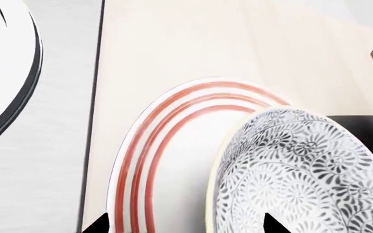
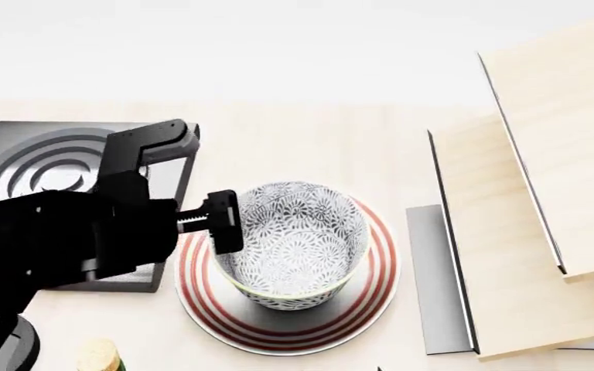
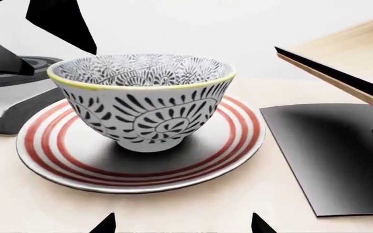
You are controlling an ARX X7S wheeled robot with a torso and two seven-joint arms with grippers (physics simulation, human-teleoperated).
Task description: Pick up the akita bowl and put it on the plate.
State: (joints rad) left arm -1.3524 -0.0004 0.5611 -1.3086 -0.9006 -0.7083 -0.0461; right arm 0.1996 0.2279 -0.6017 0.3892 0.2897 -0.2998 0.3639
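Now akita bowl (image 2: 295, 243) upright on plate (image 2: 374, 290), left end effector (image 2: 225, 222) open astride its rim

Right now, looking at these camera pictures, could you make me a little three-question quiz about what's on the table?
1. True or false: the akita bowl sits upright on the plate.
2. Which arm's gripper is beside the bowl's rim? A) left gripper B) right gripper C) neither
3. Fill in: the rings around the plate's rim are coloured ____.

Key:
1. True; the right wrist view shows its foot resting on the plate's centre.
2. A; the head view shows the left arm reaching in from the stove burner side.
3. Red.
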